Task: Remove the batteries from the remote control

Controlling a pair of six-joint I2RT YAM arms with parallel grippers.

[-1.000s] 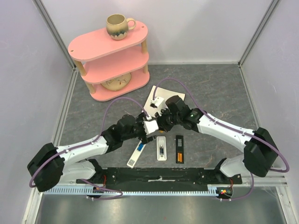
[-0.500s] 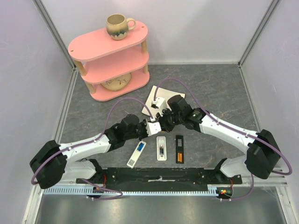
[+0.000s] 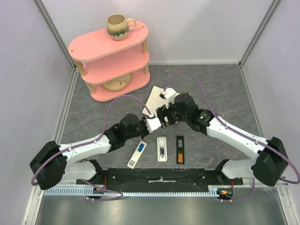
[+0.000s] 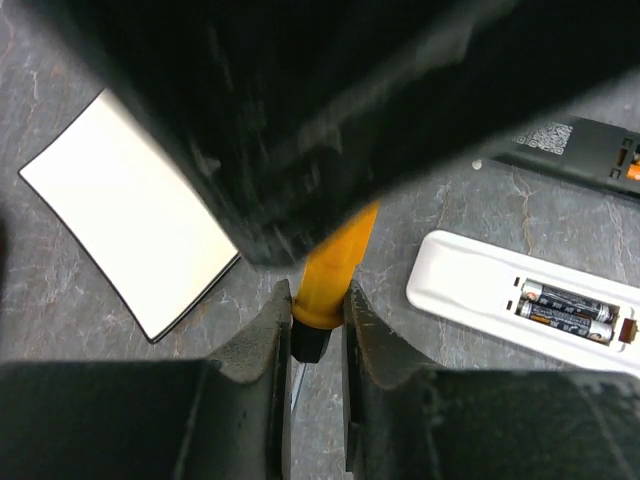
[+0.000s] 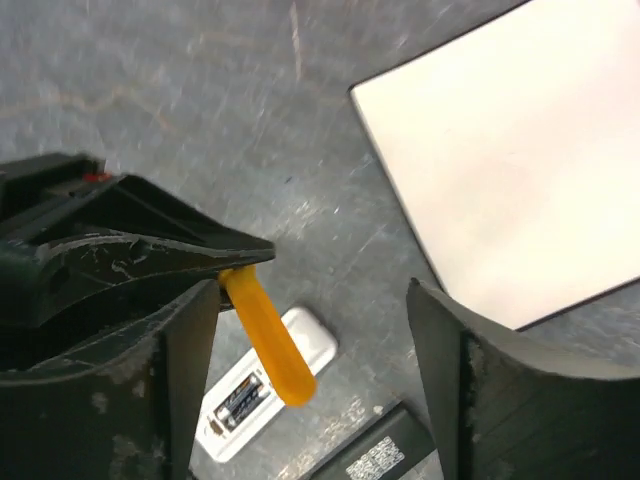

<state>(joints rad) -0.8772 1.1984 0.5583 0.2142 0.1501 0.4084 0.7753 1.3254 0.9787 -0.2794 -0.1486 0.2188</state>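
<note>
R claw [image 5: 312, 300] let go; L claw [image 4: 315, 300] grips screwdriver [image 4: 338, 252].

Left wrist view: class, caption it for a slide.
Left claw grips the orange screwdriver beside an open white remote, batteries inside.

We saw a pink shelf [image 3: 108, 44] at eleven o'clock bearing a beige mug [image 3: 117, 26], a grey veined table [image 3: 211, 89], an orange screwdriver handle [image 4: 335, 265], a white remote [image 4: 460, 285], dark batteries [image 4: 565, 305].
</note>
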